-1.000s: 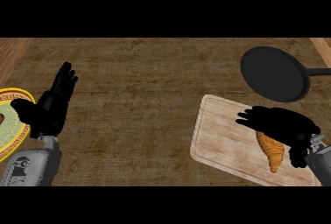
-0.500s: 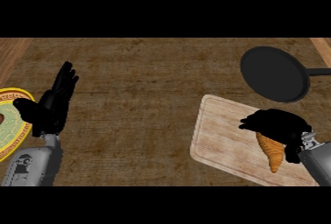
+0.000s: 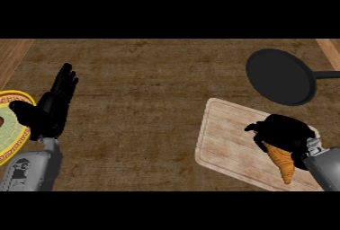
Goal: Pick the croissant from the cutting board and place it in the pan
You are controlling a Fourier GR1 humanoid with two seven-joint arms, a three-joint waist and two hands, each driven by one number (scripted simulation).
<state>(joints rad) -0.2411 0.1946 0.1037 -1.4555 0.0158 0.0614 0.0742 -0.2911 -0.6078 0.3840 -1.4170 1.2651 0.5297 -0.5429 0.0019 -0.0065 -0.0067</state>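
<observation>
An orange-brown croissant (image 3: 282, 162) lies on the pale wooden cutting board (image 3: 222, 139) at the right, its pointed end toward the lower edge. My right hand (image 3: 285, 134) is over the croissant's upper end, fingers curled down round it and hiding that part. The black pan (image 3: 280, 76) sits beyond the board at the upper right, its handle (image 3: 327, 74) pointing right. My left hand (image 3: 51, 107) rests open at the left, fingers up, far from the board.
A yellow-rimmed plate (image 3: 9, 128) lies at the left edge, partly behind the left hand. A lighter wooden strip (image 3: 329, 47) runs along the counter's upper right corner. Brown countertop (image 3: 146, 99) spans the middle.
My right hand has curled tighter over the croissant's upper end, with the fingers drawn in from their earlier spread. The left hand, pan and board have stayed put.
</observation>
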